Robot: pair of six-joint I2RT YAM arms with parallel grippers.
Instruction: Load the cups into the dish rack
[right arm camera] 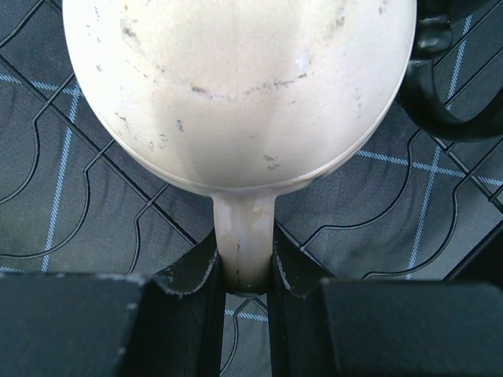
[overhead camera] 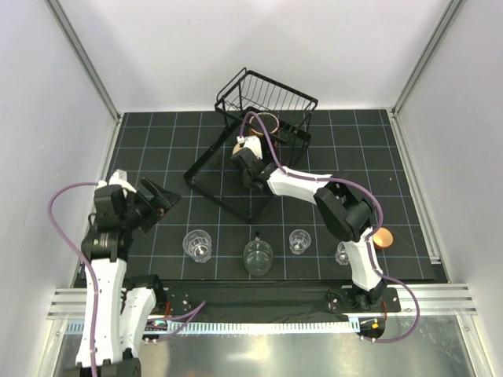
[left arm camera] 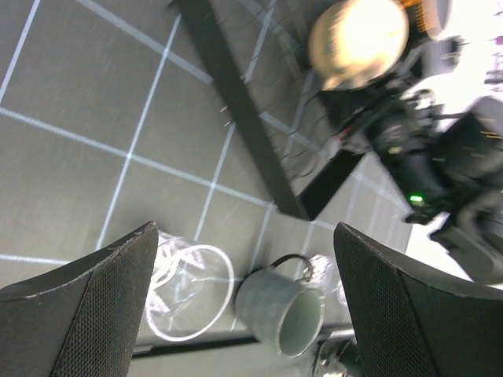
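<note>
White walls close in a black gridded counter (overhead camera: 157, 149), with the dish rack (overhead camera: 267, 98) at its far middle. From where I stand, the right gripper (right arm camera: 245, 271) pinches the beige mug (right arm camera: 236, 86) by its handle, over the rack's wire floor. It looks like the placing step: settle it, then release. The left gripper (left arm camera: 244, 263) hangs spread wide above the clear tumbler (left arm camera: 189, 290) and grey mug (left arm camera: 279, 306), the likely next picks.

clear tumblers (overhead camera: 197, 244) (overhead camera: 299, 240) (overhead camera: 343, 253) 3 | beige mug (right arm camera: 236, 86) 1 | grey mug (left arm camera: 283, 314) 1 | small cups (overhead camera: 383, 238) (overhead camera: 267, 122) 2 | rack (overhead camera: 271, 93) 1
</note>
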